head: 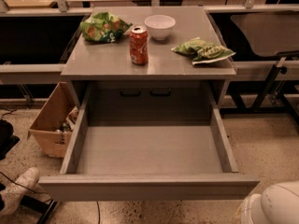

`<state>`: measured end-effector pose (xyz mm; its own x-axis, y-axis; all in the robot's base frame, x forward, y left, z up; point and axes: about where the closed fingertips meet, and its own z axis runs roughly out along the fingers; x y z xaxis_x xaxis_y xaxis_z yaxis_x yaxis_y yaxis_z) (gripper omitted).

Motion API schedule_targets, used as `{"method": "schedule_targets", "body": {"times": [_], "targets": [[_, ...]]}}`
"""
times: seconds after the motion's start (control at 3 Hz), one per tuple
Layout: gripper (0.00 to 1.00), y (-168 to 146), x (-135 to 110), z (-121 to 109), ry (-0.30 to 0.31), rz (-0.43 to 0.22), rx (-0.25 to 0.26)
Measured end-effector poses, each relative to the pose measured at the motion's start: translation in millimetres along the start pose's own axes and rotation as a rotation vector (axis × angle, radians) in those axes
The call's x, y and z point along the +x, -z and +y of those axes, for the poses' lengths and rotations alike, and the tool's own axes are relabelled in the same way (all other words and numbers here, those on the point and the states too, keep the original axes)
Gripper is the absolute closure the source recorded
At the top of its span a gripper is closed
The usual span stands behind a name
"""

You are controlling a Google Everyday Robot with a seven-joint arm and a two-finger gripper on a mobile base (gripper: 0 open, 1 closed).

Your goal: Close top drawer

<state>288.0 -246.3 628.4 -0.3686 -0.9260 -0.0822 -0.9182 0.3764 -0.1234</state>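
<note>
The top drawer (149, 148) is pulled all the way out of the grey cabinet. Its grey box interior is empty. Its plain flat front panel (149, 186) runs across the lower part of the camera view. A white rounded part of my arm (273, 208) shows in the bottom right corner, just below and to the right of the panel's right end. It does not touch the drawer. My gripper is just in view, at the bottom edge of the frame.
On the cabinet top (107, 62) stand a red soda can (138, 45), a white bowl (160, 26) and two green chip bags (103, 27) (203, 50). A cardboard box (52, 122) sits on the floor at the left. A shoe (18, 189) is at the bottom left. Table frames (273, 85) stand at the right.
</note>
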Motion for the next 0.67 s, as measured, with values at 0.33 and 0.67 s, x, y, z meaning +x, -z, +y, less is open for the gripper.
{"method": "schedule_targets", "body": {"times": [0.33, 0.67], "targets": [[1.0, -41.0, -11.6, -12.9, -0.017, -0.164, 0.027], [1.0, -58.5, -42.5, -47.8, -0.038, -0.359, 0.116]]}}
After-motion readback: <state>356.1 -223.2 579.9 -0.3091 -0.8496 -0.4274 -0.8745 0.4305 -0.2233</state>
